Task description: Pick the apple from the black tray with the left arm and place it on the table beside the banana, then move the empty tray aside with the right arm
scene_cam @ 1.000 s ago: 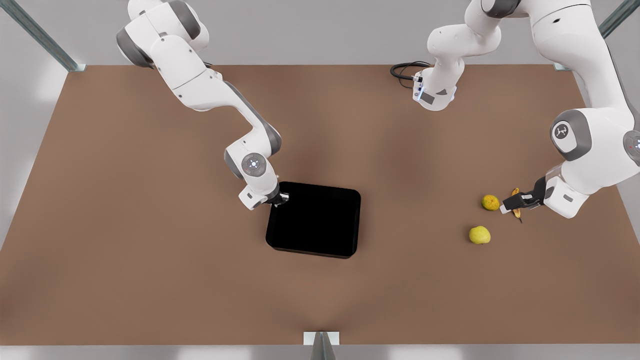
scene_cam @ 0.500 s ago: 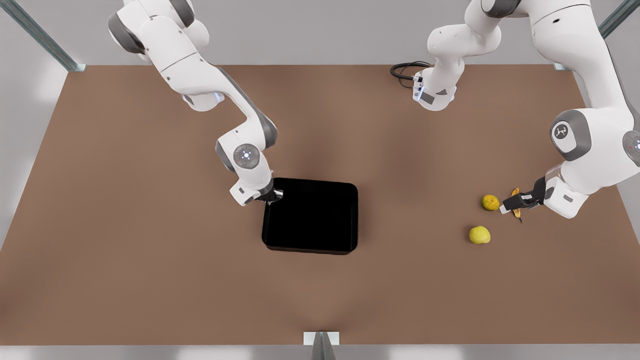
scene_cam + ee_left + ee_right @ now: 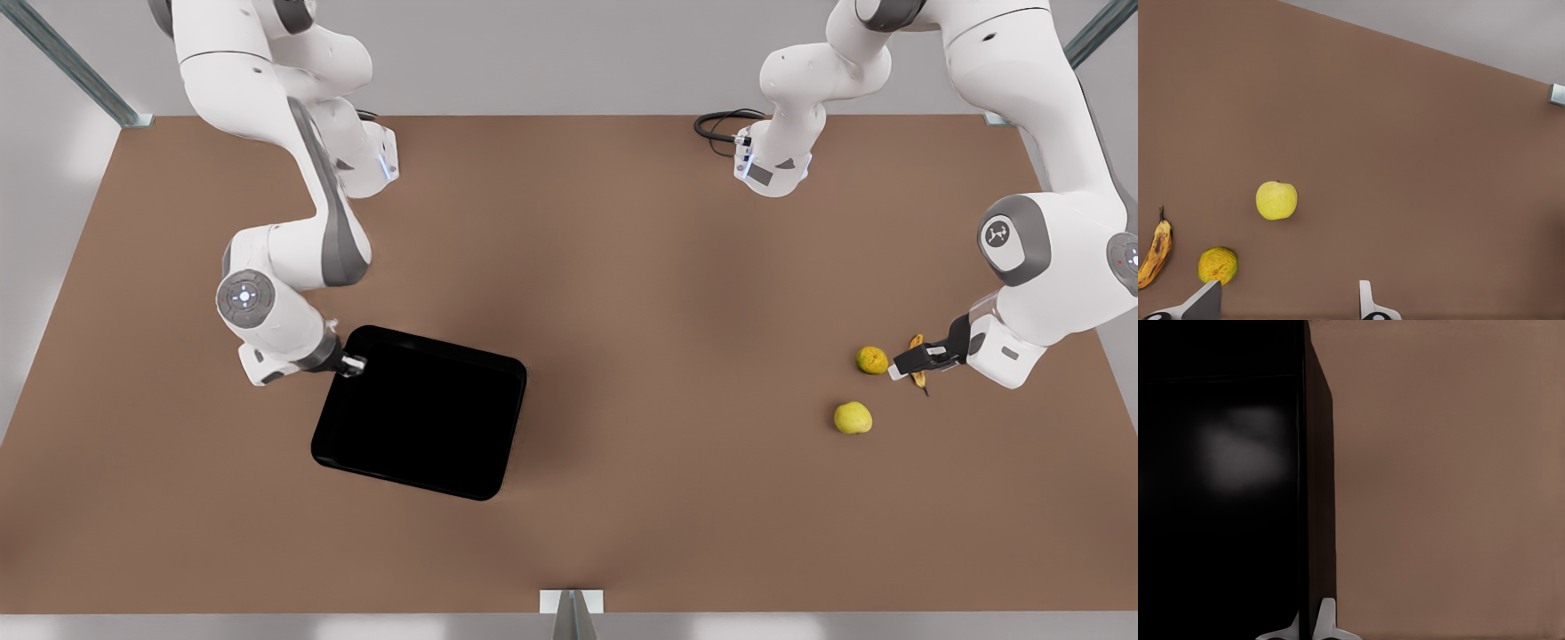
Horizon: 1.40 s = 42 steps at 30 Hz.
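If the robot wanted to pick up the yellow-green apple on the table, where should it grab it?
Probably from straight above, fingers closing on the round sides of the apple. It sits alone on the table, apart from the mottled fruit and banana, so both sides are free. The open left gripper hovers nearby.

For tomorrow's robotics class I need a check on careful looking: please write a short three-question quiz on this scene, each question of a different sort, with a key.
1. True or false: the small round yellow-green apple lies inside the glossy black rectangular tray.
2. What is the right pincer shut on? A: the tray's rim. B: the apple. C: nothing.
3. Fill in: the left pincer, beside the curved brown-patched banana, has its fingers ___.

Key: 1 false; 2 A; 3 open.
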Available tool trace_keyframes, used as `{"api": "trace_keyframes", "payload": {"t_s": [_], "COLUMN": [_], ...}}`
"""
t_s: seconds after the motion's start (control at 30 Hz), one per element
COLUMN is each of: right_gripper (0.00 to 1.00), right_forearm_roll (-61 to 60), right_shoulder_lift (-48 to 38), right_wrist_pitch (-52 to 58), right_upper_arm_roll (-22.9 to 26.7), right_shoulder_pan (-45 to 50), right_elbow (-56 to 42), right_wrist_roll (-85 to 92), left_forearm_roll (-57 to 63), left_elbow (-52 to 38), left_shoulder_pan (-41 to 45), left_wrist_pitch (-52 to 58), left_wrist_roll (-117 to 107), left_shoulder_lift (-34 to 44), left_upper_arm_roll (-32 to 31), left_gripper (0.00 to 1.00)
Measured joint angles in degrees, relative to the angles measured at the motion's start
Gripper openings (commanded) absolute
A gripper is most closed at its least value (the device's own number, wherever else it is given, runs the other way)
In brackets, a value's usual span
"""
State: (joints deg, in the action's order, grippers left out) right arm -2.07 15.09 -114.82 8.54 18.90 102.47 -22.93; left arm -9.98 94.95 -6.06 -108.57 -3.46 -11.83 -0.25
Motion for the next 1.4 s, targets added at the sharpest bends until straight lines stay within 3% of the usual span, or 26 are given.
{"api": "trace_keyframes", "payload": {"t_s": [0.27,0.57,0.77,0.8,0.87,0.93,1.1,1.17,1.23,1.27,1.33,1.4], "right_gripper": [0.13,0.12,0.13,0.20,0.76,1.00,1.00,1.00,1.00,1.00,1.00,1.00], "right_forearm_roll": [-1.14,-4.89,-8.28,-8.87,-10.29,-13.57,-15.55,-16.13,-11.00,-7.67,-3.18,-0.59], "right_shoulder_lift": [0.44,6.98,18.27,19.16,19.83,19.82,17.22,15.50,12.97,12.19,11.59,11.48], "right_wrist_pitch": [3.91,4.95,3.90,3.53,2.91,2.41,8.54,12.98,16.13,17.38,19.35,20.77], "right_upper_arm_roll": [11.24,13.81,16.52,16.68,16.95,18.05,18.39,14.22,-4.74,-10.30,-14.51,-15.71], "right_shoulder_pan": [-0.60,-5.75,-6.82,-6.94,-7.00,-6.79,-5.99,-8.08,-18.86,-21.76,-24.46,-25.93], "right_elbow": [-3.95,-7.91,-11.83,-12.00,-12.21,-12.51,-24.50,-30.12,-33.48,-34.07,-34.52,-34.64], "right_wrist_roll": [18.90,40.29,50.38,51.74,54.07,55.90,58.64,58.94,58.34,57.69,56.44,55.37], "left_forearm_roll": [0.00,0.00,0.00,0.02,0.40,0.79,1.85,3.04,4.02,4.32,4.74,4.91], "left_elbow": [0.03,0.10,0.04,-0.01,-0.07,-0.12,-3.21,-5.14,-6.60,-6.86,-7.05,-7.10], "left_shoulder_pan": [-0.01,-0.01,-0.02,0.10,0.55,0.70,2.04,2.28,2.13,2.03,2.12,2.21], "left_wrist_pitch": [0.00,0.00,-0.01,-0.02,-0.04,-0.07,-0.02,1.72,4.04,4.91,6.25,7.19], "left_wrist_roll": [-0.13,-0.22,-0.26,-0.26,-0.26,-0.27,0.02,0.57,1.18,1.47,1.94,2.35], "left_shoulder_lift": [0.00,0.01,-0.01,-0.03,-0.05,-0.08,-0.91,-0.90,-0.92,-1.02,-1.18,-1.22], "left_upper_arm_roll": [0.00,0.01,-0.08,-0.13,-0.17,-0.18,-0.19,-0.11,0.04,0.06,-0.04,-0.09], "left_gripper": [1.00,1.00,1.00,1.00,1.00,1.00,1.00,1.00,1.00,1.00,1.00,1.00]}}
